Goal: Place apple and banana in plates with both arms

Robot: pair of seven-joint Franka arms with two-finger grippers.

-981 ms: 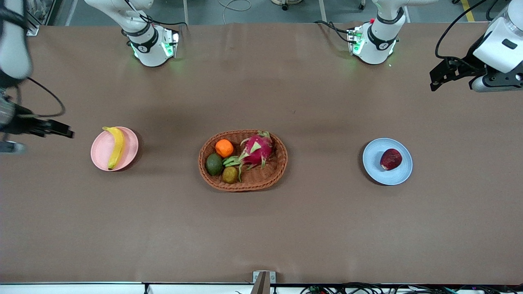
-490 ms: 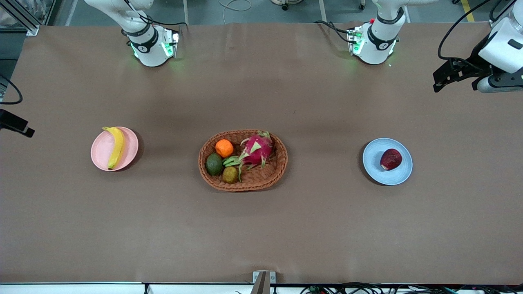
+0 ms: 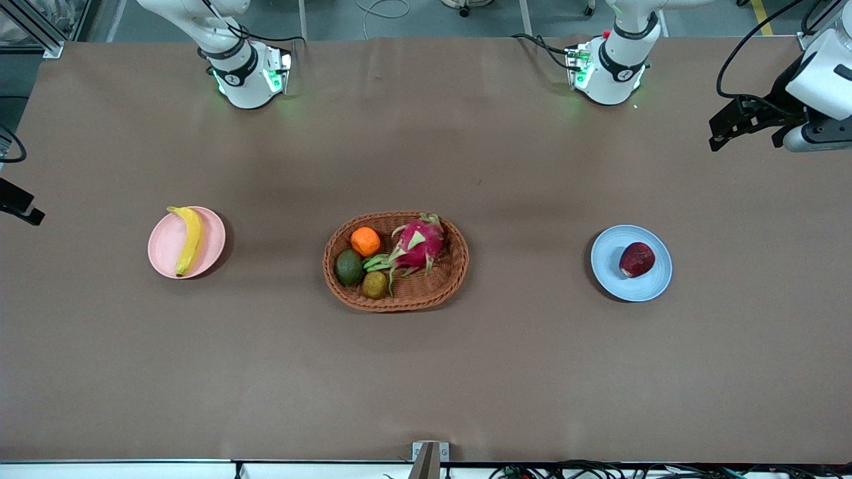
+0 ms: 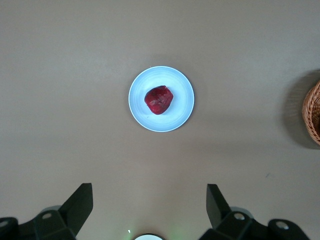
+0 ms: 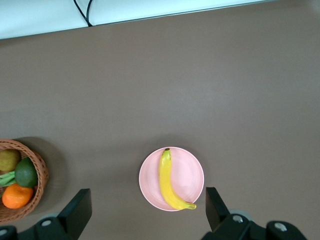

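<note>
The banana (image 3: 188, 239) lies lengthwise on the pink plate (image 3: 212, 247), in the left-middle of the front view, toward the right arm's end of the table. The apple (image 3: 637, 259) sits on the blue plate (image 3: 609, 263), in the right-middle of that view, toward the left arm's end. Between the two plates, at the centre of the frame, stands the basket (image 3: 453, 273) with an orange (image 3: 365, 241), an avocado (image 3: 349, 267), a dragon fruit (image 3: 419, 243) and a small brownish fruit (image 3: 375, 285) inside.

The left gripper (image 3: 742, 124) hangs in the upper right corner of the front view, high over the table's end and well apart from the blue plate. In the left wrist view its jaws stand wide, with nothing between them; the apple (image 4: 159, 99) and its plate (image 4: 182, 107) show far below, in the upper middle of that picture.

The right gripper (image 3: 20, 206) barely shows at the left edge of the front view. In the right wrist view its jaws are spread wide too, empty, with the banana (image 5: 170, 181) on the pink plate (image 5: 192, 172) well below.
</note>
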